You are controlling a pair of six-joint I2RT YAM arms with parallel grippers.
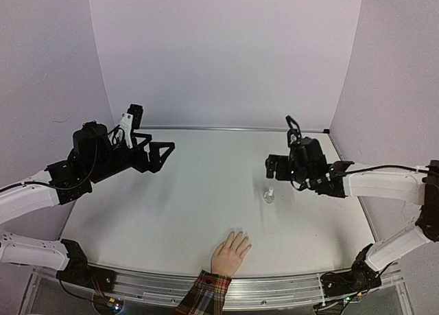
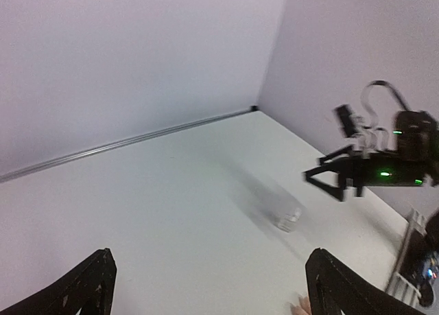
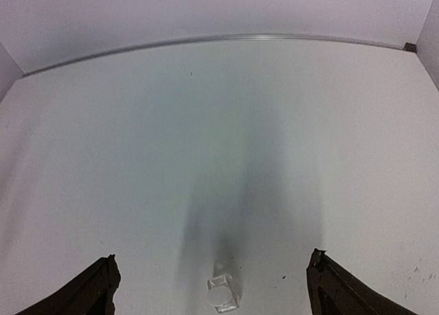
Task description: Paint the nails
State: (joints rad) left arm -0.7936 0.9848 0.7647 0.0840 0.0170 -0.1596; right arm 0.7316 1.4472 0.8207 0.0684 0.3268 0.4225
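A peach-coloured hand (image 1: 230, 254) with a red plaid cuff (image 1: 206, 292) lies palm down at the table's near edge, fingers pointing away from me. Its nails (image 1: 239, 237) are too small and pale to make out one by one. A small clear bottle (image 1: 269, 195) with a white cap stands upright beyond the hand. My right gripper (image 1: 271, 169) hovers just behind and above the bottle (image 3: 223, 294), open, nothing held. My left gripper (image 1: 162, 156) hangs open over the left half of the table, far from the hand; its view shows the bottle (image 2: 288, 217) and the hand's fingertips (image 2: 300, 307).
Pale walls close in the white table (image 1: 171, 212) on three sides. A metal rail (image 1: 274, 285) runs along the near edge, with the arm bases at both corners. The right arm (image 2: 384, 171) shows in the left wrist view.
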